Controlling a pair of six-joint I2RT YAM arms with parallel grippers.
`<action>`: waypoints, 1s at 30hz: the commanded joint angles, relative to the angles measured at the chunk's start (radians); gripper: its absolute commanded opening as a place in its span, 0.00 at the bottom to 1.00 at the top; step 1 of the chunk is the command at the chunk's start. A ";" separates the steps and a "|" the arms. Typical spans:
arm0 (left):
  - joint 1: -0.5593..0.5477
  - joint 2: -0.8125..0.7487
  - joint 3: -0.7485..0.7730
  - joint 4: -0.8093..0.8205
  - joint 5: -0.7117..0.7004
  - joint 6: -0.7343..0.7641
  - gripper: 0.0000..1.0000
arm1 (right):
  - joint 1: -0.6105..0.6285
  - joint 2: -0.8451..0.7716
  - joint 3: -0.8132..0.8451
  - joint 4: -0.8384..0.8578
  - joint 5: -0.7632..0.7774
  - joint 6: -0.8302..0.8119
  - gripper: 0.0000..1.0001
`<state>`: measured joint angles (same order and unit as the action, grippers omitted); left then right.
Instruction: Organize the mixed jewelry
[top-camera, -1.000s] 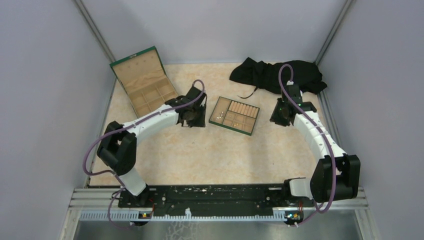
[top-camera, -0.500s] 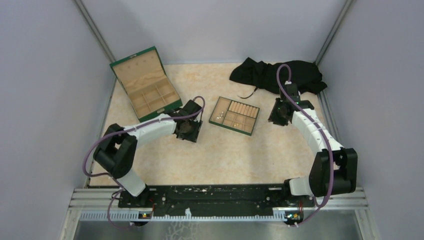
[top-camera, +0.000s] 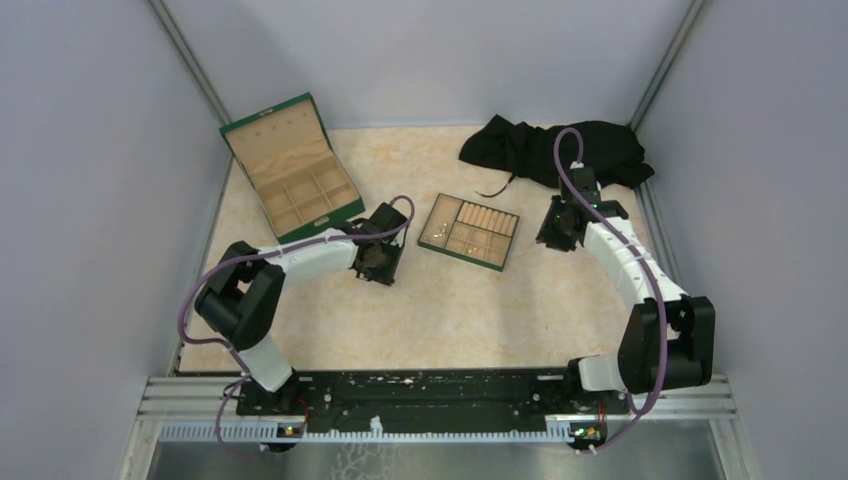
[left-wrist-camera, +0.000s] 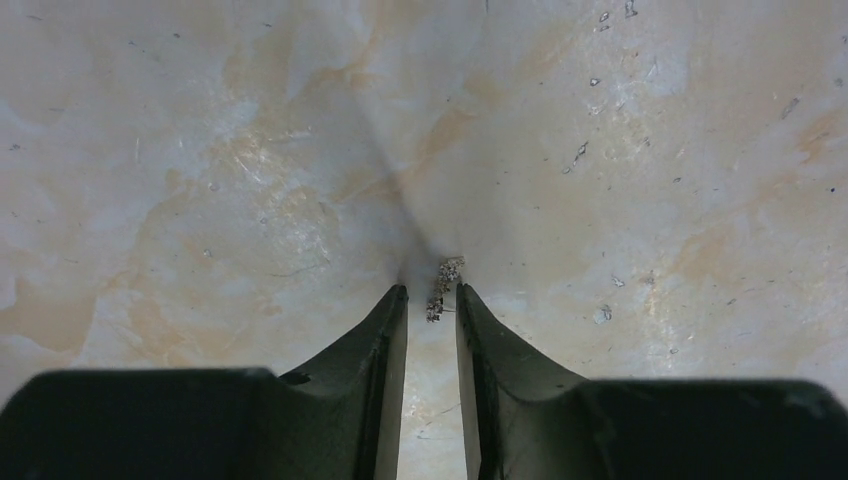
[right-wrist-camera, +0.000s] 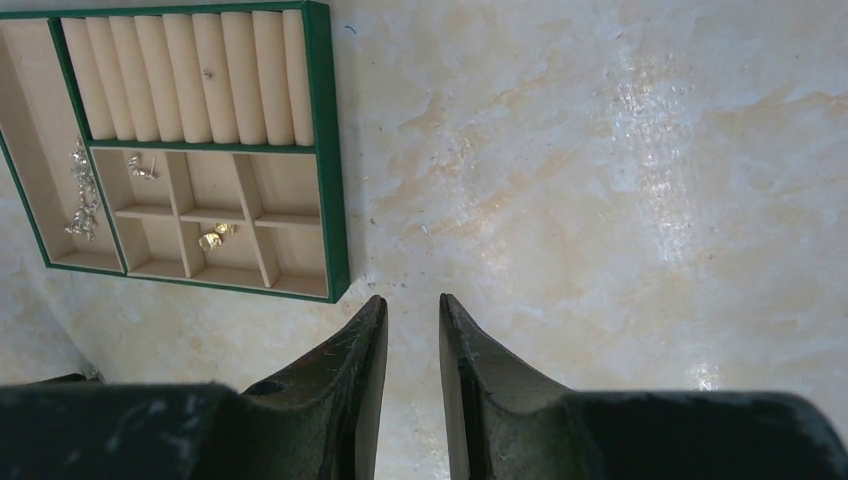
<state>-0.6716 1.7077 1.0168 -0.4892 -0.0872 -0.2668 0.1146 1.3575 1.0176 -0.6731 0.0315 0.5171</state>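
One tiny silvery jewelry piece (left-wrist-camera: 440, 288) lies on the marbled table, right at the tips of my left gripper (left-wrist-camera: 432, 290). The jaws stand a little apart and the piece sits in the gap, close to the right fingertip (left-wrist-camera: 463, 296); no grip on it shows. From above, the left gripper (top-camera: 378, 262) is low, left of the green-edged wooden tray (top-camera: 432, 244). The tray (right-wrist-camera: 320, 150) holds silvery pieces (right-wrist-camera: 80, 195), a gold piece (right-wrist-camera: 215, 237) and a stud (right-wrist-camera: 207, 73) on the padded rolls. My right gripper (right-wrist-camera: 412, 298) hangs open and empty, right of the tray.
An open green wooden box (top-camera: 295, 170) with empty compartments stands at the back left. A black cloth (top-camera: 560, 150) lies bunched at the back right. Grey walls close in both sides, and the right gripper (top-camera: 558, 228) hovers between tray and cloth.
My left gripper has pulled back from beside the tray toward the near left and come down to the table. The right gripper shifted slightly.
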 joint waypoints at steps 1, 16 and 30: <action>0.000 0.021 -0.014 0.018 0.003 0.005 0.28 | -0.006 -0.025 0.043 0.027 0.008 0.008 0.26; 0.000 -0.070 0.046 -0.041 0.021 -0.044 0.00 | -0.007 -0.058 0.021 0.026 0.007 0.010 0.26; -0.015 -0.011 0.304 0.013 0.199 -0.095 0.00 | -0.009 -0.128 -0.005 -0.018 0.058 0.004 0.26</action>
<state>-0.6727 1.6299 1.2224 -0.5232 0.0406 -0.3264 0.1146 1.2865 1.0142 -0.6830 0.0513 0.5201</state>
